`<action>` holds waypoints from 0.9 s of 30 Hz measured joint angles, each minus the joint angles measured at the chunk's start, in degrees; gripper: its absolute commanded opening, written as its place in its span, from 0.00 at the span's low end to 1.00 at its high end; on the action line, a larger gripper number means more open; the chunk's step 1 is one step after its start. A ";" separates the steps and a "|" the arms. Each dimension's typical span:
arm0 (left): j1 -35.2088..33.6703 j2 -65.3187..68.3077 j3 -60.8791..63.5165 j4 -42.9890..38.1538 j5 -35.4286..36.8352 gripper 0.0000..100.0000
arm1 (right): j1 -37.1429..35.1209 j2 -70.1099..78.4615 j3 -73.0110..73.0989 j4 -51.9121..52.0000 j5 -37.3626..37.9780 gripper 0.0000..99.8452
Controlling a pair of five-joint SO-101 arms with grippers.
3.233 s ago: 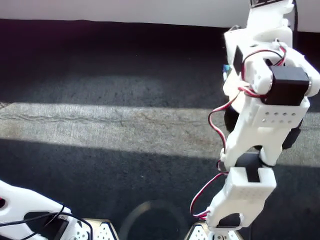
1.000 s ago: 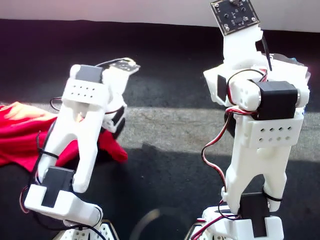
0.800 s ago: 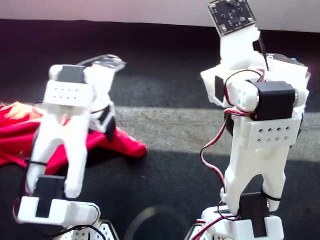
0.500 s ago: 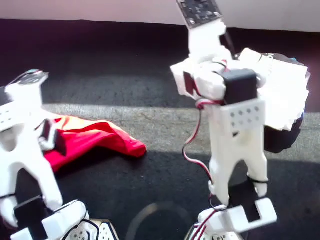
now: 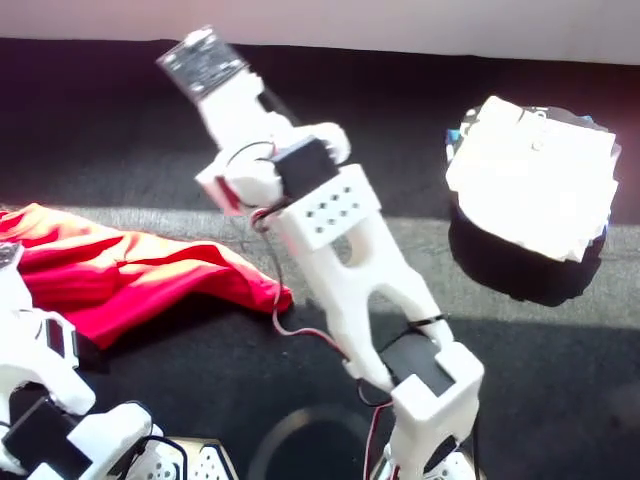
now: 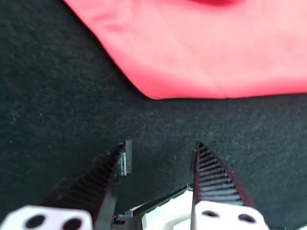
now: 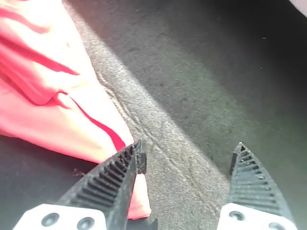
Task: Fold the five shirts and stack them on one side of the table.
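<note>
My left fingers (image 6: pixel 204 163) stood spread apart with nothing between them. Bare dark desk (image 6: pixel 57 96) showed under the gap, and the red shirt (image 6: pixel 206 52) lay just beyond the tips, untouched. My right fingers (image 7: pixel 120 175) gaped wider, also empty. A corner of that shirt lay beneath one finger, though I could not tell whether they touched. I counted one red shirt lying loose and one stack (image 5: pixel 535 175), white on top over something dark, well apart from both pairs of fingers.
</note>
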 measured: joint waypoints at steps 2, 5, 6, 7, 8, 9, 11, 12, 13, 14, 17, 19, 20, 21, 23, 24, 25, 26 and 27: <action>-0.70 0.62 0.26 -3.60 0.00 0.21 | -2.73 0.97 0.00 -1.23 0.00 0.28; -0.44 1.93 0.62 -8.18 0.00 0.21 | -5.89 2.90 0.00 -3.60 0.00 0.28; -0.44 2.46 0.70 -9.41 0.00 0.21 | -6.68 3.69 0.00 -4.40 0.00 0.28; -0.53 2.99 0.70 -10.55 0.00 0.21 | -7.30 4.66 0.00 -5.36 0.00 0.28; -0.53 3.60 0.70 -11.34 0.00 0.21 | -7.82 5.54 0.00 -6.15 0.00 0.28; -0.53 4.31 0.70 -11.96 0.00 0.21 | -8.26 6.59 0.00 -7.21 0.00 0.28; 0.26 5.80 0.70 -12.84 0.88 0.21 | -9.23 9.05 0.00 -9.14 0.00 0.28; 0.88 6.77 0.70 -13.10 1.76 0.21 | -9.76 10.55 0.00 -10.29 -0.09 0.28; 1.76 7.65 0.70 -13.27 2.55 0.21 | -10.29 11.96 0.00 -11.60 -0.18 0.28; 2.81 8.35 0.70 -13.45 3.43 0.21 | -10.64 13.45 0.00 -13.01 -0.18 0.28; 6.07 9.76 0.53 -13.45 6.24 0.19 | -11.34 17.14 0.00 -17.67 -0.18 0.28; 7.65 10.02 0.53 -13.45 8.26 0.14 | -11.34 19.34 0.00 -20.66 -0.18 0.28; 8.35 10.02 0.53 -13.45 9.05 0.09 | -11.34 20.48 0.00 -21.71 -0.18 0.28; 9.05 10.02 0.53 -13.45 9.93 0.03 | -11.34 21.63 0.00 -22.68 -0.18 0.28; 10.64 10.02 0.53 -13.36 11.43 0.02 | -11.34 23.91 0.00 -24.09 -0.18 0.28; 11.34 10.02 0.62 -13.27 12.04 0.01 | -11.34 25.05 0.00 -24.88 -0.18 0.28; 11.96 10.02 0.62 -13.19 12.48 0.01 | -11.34 26.02 0.00 -25.76 -0.18 0.28; 12.13 10.11 0.62 -13.19 12.66 0.01 | -11.34 26.81 0.00 -26.73 -0.18 0.28; 12.13 10.11 0.62 -13.19 12.84 0.01 | -11.34 27.34 0.00 -27.52 -0.18 0.28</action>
